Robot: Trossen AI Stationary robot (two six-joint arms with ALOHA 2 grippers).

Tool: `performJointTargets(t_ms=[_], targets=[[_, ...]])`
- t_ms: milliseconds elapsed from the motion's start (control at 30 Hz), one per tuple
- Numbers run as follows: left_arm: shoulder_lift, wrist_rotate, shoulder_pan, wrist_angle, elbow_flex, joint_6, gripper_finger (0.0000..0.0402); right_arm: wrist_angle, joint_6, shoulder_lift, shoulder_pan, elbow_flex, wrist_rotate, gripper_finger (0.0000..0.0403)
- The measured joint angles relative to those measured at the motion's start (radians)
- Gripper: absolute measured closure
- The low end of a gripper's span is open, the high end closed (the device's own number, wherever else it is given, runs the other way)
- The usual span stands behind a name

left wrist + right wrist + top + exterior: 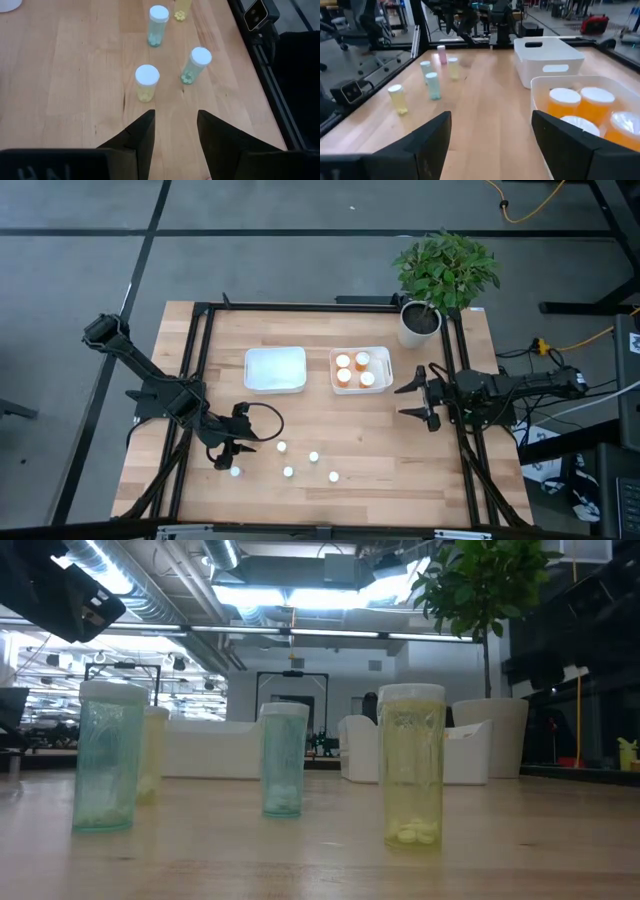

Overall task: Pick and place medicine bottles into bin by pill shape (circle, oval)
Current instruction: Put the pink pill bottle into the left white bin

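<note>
Left gripper [228, 455]: fingers [137, 137] are standing apart with a narrow gap, grasping nothing, hovering over the table's [380, 460] front left part.
Nearest bottle: a small yellowish one [147, 83] is standing upright just beyond the fingertips, untouched.
Other small bottles: a greenish one [194, 65] and a bluish one [157, 25] are standing farther on; five white caps are dotting the front of the table [288, 472].
Orange bottles [352, 369]: four are sitting in the right bin [385, 360].
Left bin [275, 369]: is sitting beside it, white.
Right gripper [420, 397]: is waiting wide open, empty, at the table's right edge by the potted plant [440, 275].
Left arm [150, 375]: is reaching in diagonally from the left corner.
</note>
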Motion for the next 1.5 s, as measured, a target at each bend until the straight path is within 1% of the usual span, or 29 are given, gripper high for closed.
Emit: performJointTargets(t_ms=[133, 233, 1500], targets=[[0.000, 0.000, 0.000, 0.001, 0.000, 0.000, 0.0261, -0.002, 0.095, 0.017, 0.000, 0.000, 0.001, 0.0124], [0.000, 0.000, 0.000, 0.002, 0.000, 0.000, 0.0261, -0.001, 0.132, 0.016, 0.000, 0.000, 0.001, 0.0124], [0.000, 0.000, 0.000, 0.002, 0.000, 0.000, 0.0261, 0.001, 0.129, 0.017, 0.000, 0.000, 0.001, 0.0124]])
